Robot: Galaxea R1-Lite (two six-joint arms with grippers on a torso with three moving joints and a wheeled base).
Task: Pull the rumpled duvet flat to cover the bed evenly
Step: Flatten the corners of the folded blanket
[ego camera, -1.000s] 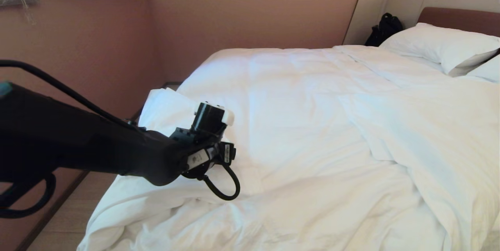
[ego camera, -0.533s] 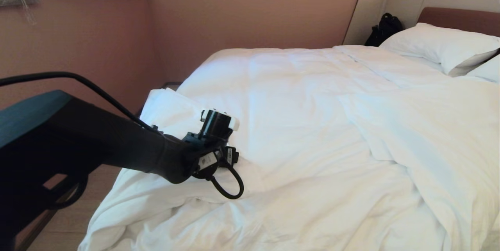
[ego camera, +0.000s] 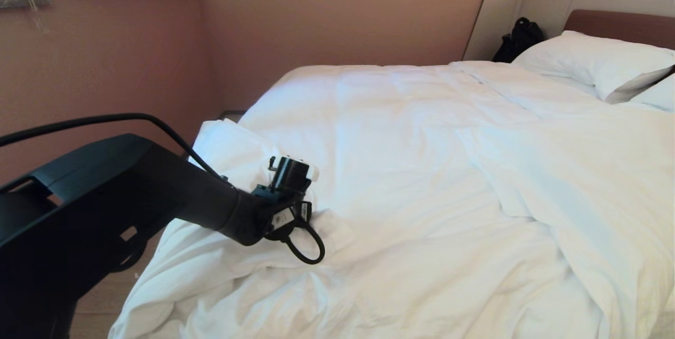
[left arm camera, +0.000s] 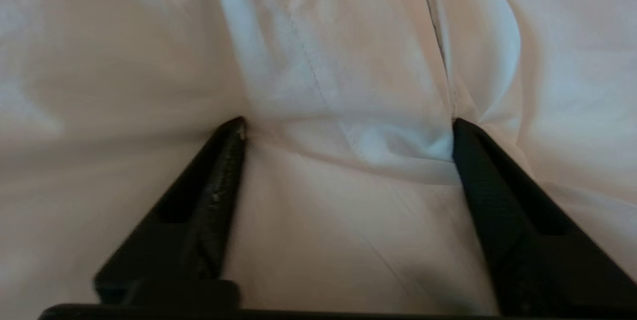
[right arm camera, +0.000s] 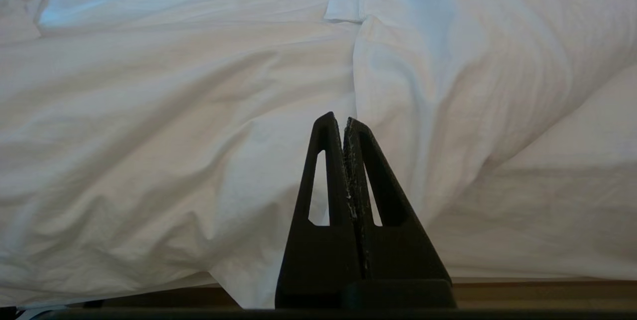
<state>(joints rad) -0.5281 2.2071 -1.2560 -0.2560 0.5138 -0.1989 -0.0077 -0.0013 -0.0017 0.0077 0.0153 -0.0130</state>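
Note:
The white puffy duvet (ego camera: 422, 144) lies rumpled across the bed (ego camera: 622, 25), with a corner folded back (ego camera: 227, 138) at the near left side. My left arm's wrist (ego camera: 290, 173) is low on the duvet just beside that fold; its fingers are hidden in the head view. In the left wrist view my left gripper (left arm camera: 348, 126) is open, both tips pressed into the duvet (left arm camera: 348, 61) with a seamed ridge of cloth between them. My right gripper (right arm camera: 342, 118) is shut and empty, parked low before the duvet (right arm camera: 149, 111) hanging over the bed's edge.
White pillows (ego camera: 590, 62) lie at the headboard end, with a black bag (ego camera: 519, 38) beside them. A pink wall (ego camera: 105, 65) runs close along the bed's left side, leaving a narrow strip of floor (ego camera: 100, 302).
My left arm has reached further in and tipped down, bringing the wrist a little lower onto the duvet beside the folded corner. The duvet lies much as before.

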